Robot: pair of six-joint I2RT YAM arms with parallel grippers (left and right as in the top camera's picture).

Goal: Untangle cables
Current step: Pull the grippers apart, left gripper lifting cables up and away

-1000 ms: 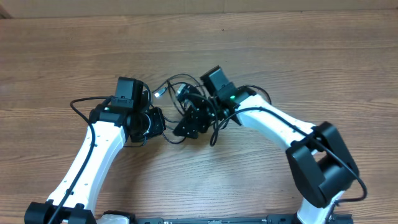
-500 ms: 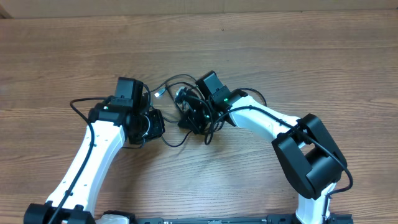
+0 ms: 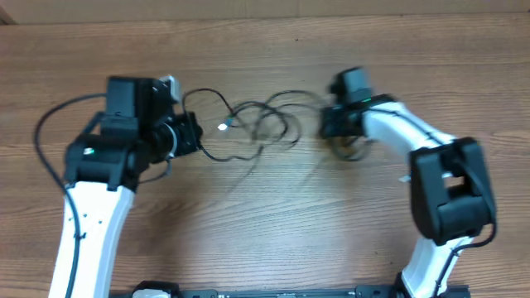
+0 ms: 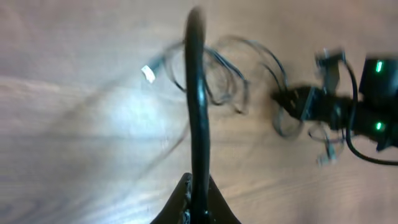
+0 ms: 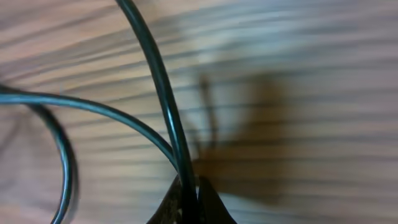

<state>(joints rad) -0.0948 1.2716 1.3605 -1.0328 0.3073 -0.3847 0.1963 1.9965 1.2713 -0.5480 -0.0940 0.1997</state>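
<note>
From overhead, the two arms have swung apart since a moment ago. The cables, then a tight bundle, are now drawn into a loose line across the desk. The tangle is probably opening, though loops still cross just right of the silver plug. The left jaws are clenched on a cord left of the plug, and the right jaws are clenched on one well right of it.

In the left wrist view, a cord rises from the clenched jaws, just right of the plug.

In the right wrist view, a cord is pinched in the closed jaws, and the plug is out of sight.
</note>
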